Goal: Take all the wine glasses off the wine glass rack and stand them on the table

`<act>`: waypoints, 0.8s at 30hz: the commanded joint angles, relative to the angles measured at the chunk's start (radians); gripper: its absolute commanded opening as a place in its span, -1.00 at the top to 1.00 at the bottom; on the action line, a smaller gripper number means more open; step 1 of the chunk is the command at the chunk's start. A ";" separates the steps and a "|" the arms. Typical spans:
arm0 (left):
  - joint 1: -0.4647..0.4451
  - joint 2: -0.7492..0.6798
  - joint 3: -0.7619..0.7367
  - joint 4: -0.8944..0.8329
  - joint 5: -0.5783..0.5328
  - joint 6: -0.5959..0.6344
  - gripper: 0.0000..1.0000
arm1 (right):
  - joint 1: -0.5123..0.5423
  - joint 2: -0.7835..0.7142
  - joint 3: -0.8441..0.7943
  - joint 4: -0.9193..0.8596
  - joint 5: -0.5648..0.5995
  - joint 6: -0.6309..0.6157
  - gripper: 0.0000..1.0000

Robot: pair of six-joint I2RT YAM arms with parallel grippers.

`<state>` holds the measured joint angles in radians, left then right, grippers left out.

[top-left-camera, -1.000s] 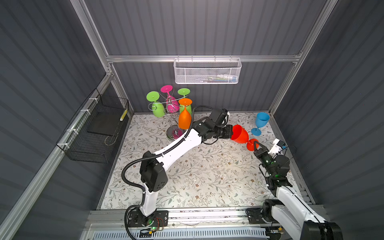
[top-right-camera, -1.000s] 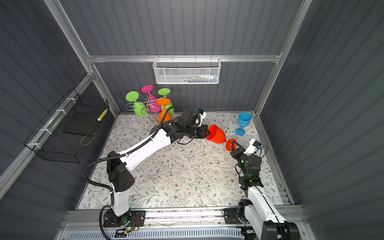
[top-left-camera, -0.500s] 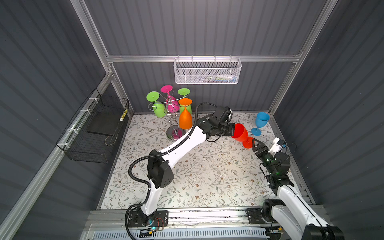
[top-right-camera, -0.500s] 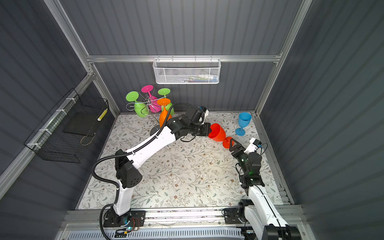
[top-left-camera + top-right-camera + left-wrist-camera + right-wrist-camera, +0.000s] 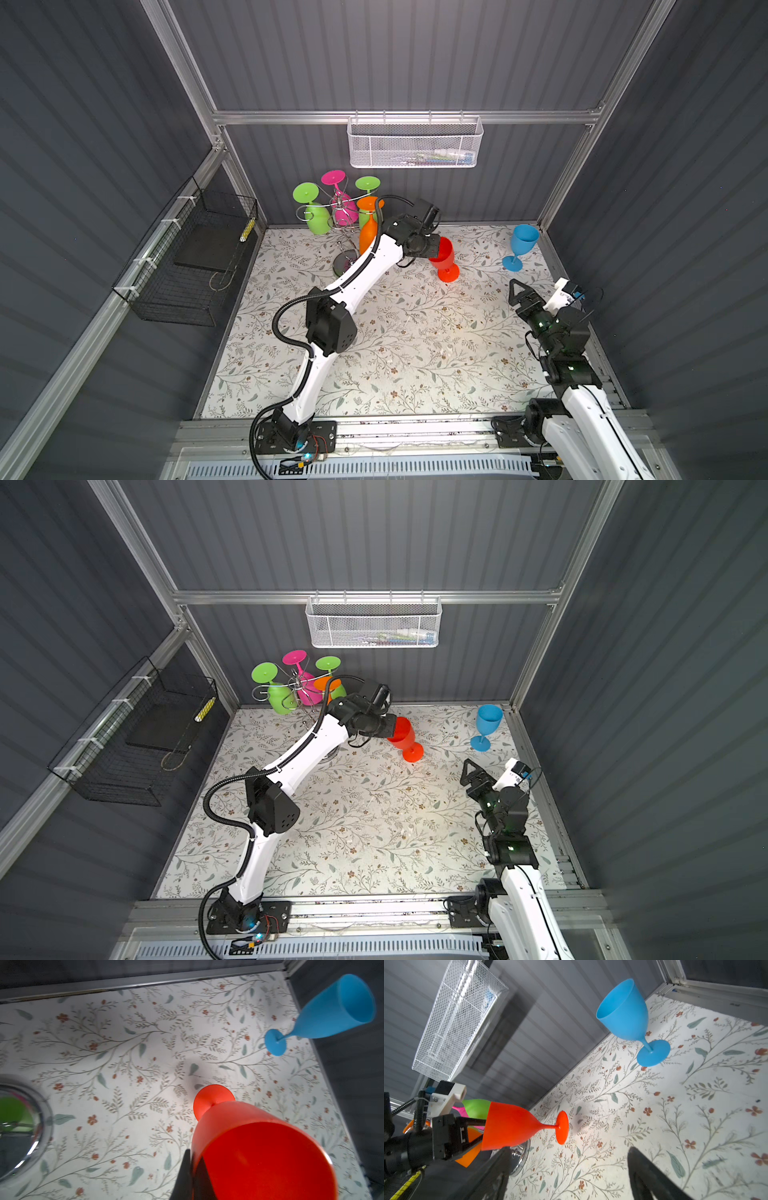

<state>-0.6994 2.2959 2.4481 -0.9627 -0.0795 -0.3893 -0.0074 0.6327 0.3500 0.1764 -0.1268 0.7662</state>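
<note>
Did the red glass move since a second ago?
Yes. In both top views the red glass, held by the left fingers, has shifted left, farther from the standing blue glass and nearer the base of the rack.

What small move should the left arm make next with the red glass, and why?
Probably lower it until its foot sits flat on the mat: the left gripper pinches the red glass at the rim, tilted, foot seemingly just off the mat.

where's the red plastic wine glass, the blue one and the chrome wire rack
red plastic wine glass (image 5: 443, 252), in a top view, in the left gripper
blue plastic wine glass (image 5: 524, 241), in a top view, upright on the mat
chrome wire wine glass rack (image 5: 341, 266), in a top view, on its round base
</note>
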 commanded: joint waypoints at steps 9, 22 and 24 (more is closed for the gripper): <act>0.057 0.096 0.142 -0.148 -0.190 0.091 1.00 | 0.066 0.073 0.031 -0.025 -0.010 -0.067 -0.77; 0.101 0.136 0.159 -0.120 -0.212 0.119 0.94 | 0.086 0.112 0.027 0.005 -0.004 -0.073 -0.80; 0.106 0.147 0.174 -0.116 -0.205 0.120 0.88 | 0.086 0.118 0.029 0.006 -0.006 -0.073 -0.81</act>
<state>-0.6025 2.4168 2.5752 -1.0821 -0.2779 -0.2901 0.0731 0.7471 0.3504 0.1638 -0.1307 0.7090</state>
